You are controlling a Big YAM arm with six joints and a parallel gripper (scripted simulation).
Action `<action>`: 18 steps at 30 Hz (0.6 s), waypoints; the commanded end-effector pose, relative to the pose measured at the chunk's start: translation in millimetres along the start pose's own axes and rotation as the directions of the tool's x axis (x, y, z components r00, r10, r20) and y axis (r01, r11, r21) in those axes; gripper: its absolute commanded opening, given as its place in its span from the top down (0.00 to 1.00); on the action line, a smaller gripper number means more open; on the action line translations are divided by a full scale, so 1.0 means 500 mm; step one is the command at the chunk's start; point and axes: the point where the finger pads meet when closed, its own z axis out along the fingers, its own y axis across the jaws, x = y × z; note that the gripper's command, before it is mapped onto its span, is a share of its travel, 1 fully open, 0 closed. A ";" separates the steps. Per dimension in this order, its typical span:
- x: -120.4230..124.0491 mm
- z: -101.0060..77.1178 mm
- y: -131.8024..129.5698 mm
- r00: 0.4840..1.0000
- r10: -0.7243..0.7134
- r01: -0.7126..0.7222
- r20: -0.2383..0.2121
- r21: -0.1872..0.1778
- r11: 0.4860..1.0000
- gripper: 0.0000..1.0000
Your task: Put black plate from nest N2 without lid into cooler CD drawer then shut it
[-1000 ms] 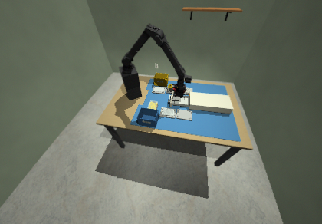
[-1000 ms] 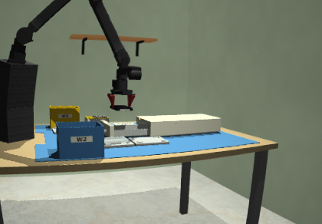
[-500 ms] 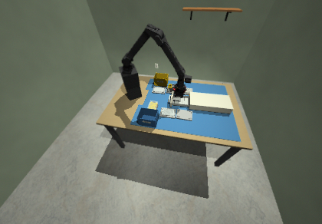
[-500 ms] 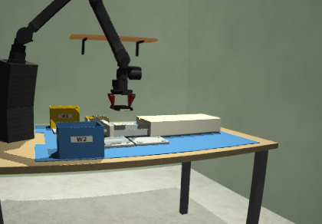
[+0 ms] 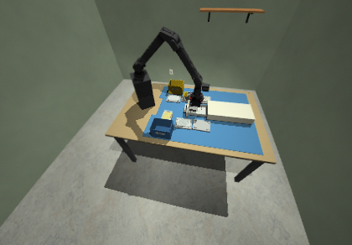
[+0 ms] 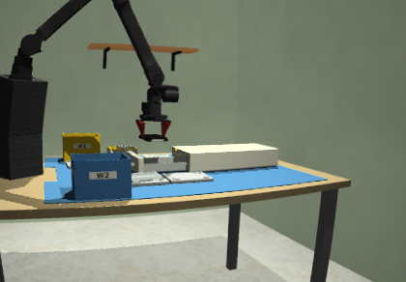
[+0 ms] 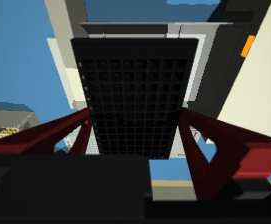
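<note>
My gripper (image 7: 134, 111) with red fingers is shut on the black plate (image 7: 134, 95), a flat well plate with a grid of small wells, wells facing up. It hangs level well above the open drawer (image 6: 152, 159) of the cream cooler CD (image 6: 227, 155). In the exterior view the gripper (image 6: 153, 130) and the plate (image 6: 153, 137) hang over the drawer's front part. The cooler's amber lamp (image 7: 247, 46) is lit. In the top view the gripper (image 5: 196, 98) is over the drawer (image 5: 196, 111), left of the cooler (image 5: 230, 112).
A blue bin W2 (image 6: 101, 175) stands at the front left, a yellow bin (image 6: 81, 146) behind it. Two light plates (image 5: 193, 124) lie in nests in front of the drawer, another (image 5: 173, 98) by the yellow bin. A yellow tip box (image 5: 167, 115) sits near the blue bin.
</note>
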 end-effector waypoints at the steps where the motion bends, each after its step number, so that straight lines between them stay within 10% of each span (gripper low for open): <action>1: 0.017 0.003 -0.032 1.000 0.009 -0.009 -0.001 0.036 0.999 1.00; 18: 0.018 0.042 -0.038 1.000 0.010 -0.010 -0.001 0.039 0.999 1.00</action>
